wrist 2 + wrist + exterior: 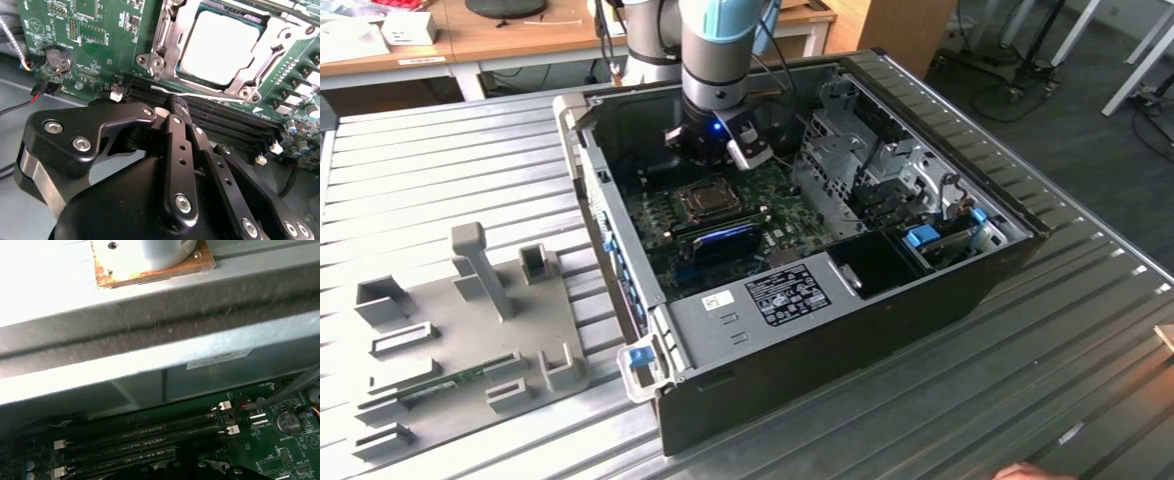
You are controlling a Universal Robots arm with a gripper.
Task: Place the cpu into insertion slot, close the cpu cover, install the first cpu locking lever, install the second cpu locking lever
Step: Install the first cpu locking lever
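Exterior view, starting at its left: a grey fixture plate (467,330) lies on the ribbed metal table (440,160), at 8 o'clock from the open computer case (921,300). Inside the case is the green board. The insertion slot (708,201) sits just at 6 o'clock from me, the gripper (720,150). The drive cage (854,150) stands at my 3 o'clock (the tight side). There is more bare board toward the case wall at 9 o'clock.

Second wrist view: a coin battery (57,59), then the cpu (225,45), seated in the slot with the cpu cover (162,35) lying flat around it. My fingers (176,150) are pressed together with nothing between them. The tips are at a thin silver lever (215,95) that runs along the cover's near edge, above the black memory strips (230,125). Whether I touch the lever, I cannot tell.
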